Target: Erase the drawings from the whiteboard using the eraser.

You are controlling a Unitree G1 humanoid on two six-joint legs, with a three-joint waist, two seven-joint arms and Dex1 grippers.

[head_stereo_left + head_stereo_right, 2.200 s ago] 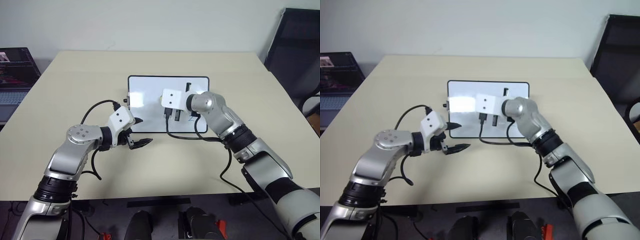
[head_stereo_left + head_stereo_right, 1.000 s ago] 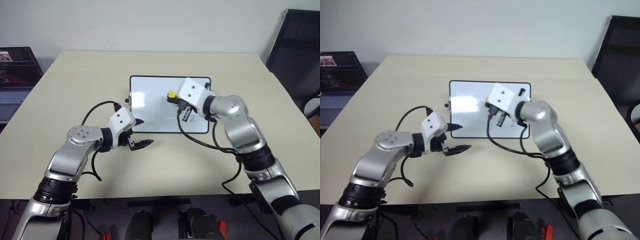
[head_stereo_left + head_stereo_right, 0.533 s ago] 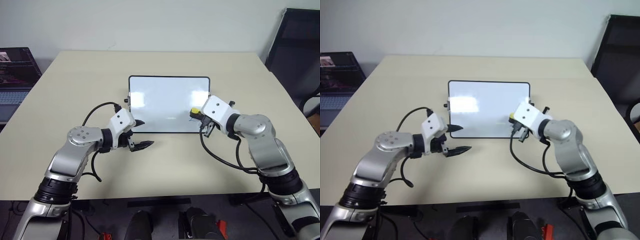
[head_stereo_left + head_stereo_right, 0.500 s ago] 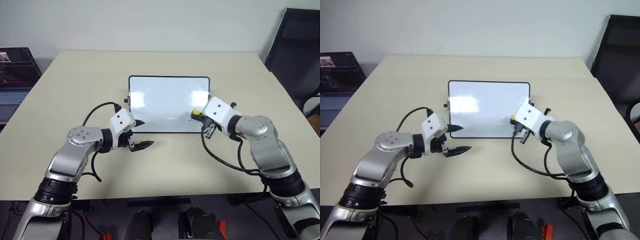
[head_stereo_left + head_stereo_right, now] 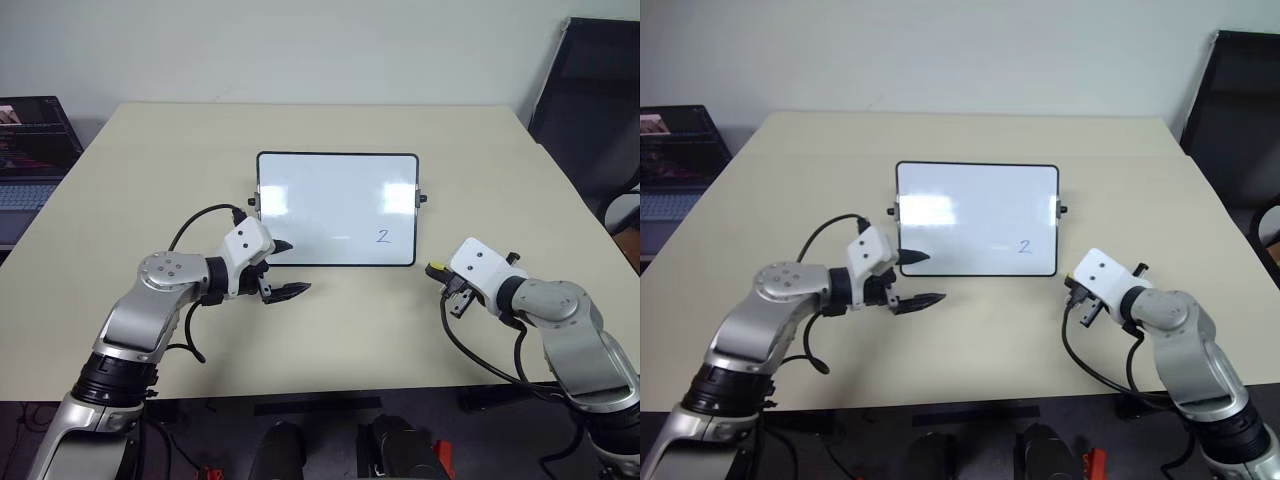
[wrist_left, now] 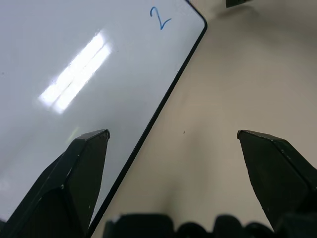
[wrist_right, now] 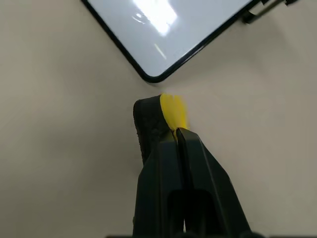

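Beige and matte, the table (image 5: 330, 330) meets a pale wall at its far edge, with a dark laptop (image 5: 30, 140) off its left side and a black chair (image 5: 590, 100) at the far right; the whiteboard (image 5: 336, 208) lies flat at mid-table, glossy white in a thin black frame with rounded corners and small black knobs on its short sides, its long axis running left to right; one blue "2" (image 5: 382, 236) sits near its near right corner, the rest of the surface bare but for glare; the left gripper (image 5: 283, 268) hangs at the board's near left corner, its pointed black fingers (image 6: 79, 173) spread apart and empty, one over the board's edge and one over the table; the right gripper (image 7: 171, 130) is pinched tight on the eraser (image 7: 166, 116), a small yellow block with a black part, its tip pointing toward the board's corner; a second ago that gripper was over the board's right half, and it now sits off the board, near and right of the near right corner, above bare table; the left gripper has stayed put.
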